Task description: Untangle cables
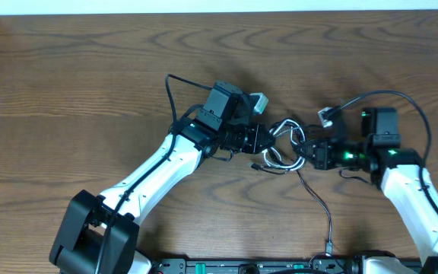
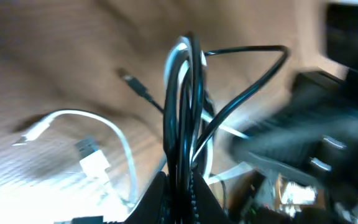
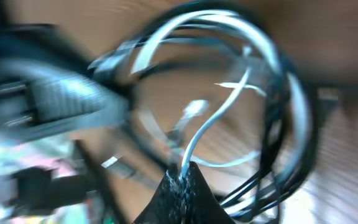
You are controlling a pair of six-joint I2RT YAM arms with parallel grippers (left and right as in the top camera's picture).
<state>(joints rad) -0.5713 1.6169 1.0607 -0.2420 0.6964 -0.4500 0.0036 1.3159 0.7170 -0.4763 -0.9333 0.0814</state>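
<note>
At the middle of the brown wood-grain worktop (image 1: 67, 68), the two arms face each other with the tangle between them. The left end effector (image 2: 182, 183) is clenched on upright loops of the long thin black cord (image 2: 188, 106), probably to anchor the bundle. The right end effector (image 3: 182, 177) is clamped too, apparently on a strand of the shorter thin white cord (image 3: 207, 134), though blur hides detail. Gripped from opposite sides, the coils can likely be drawn apart.
</note>
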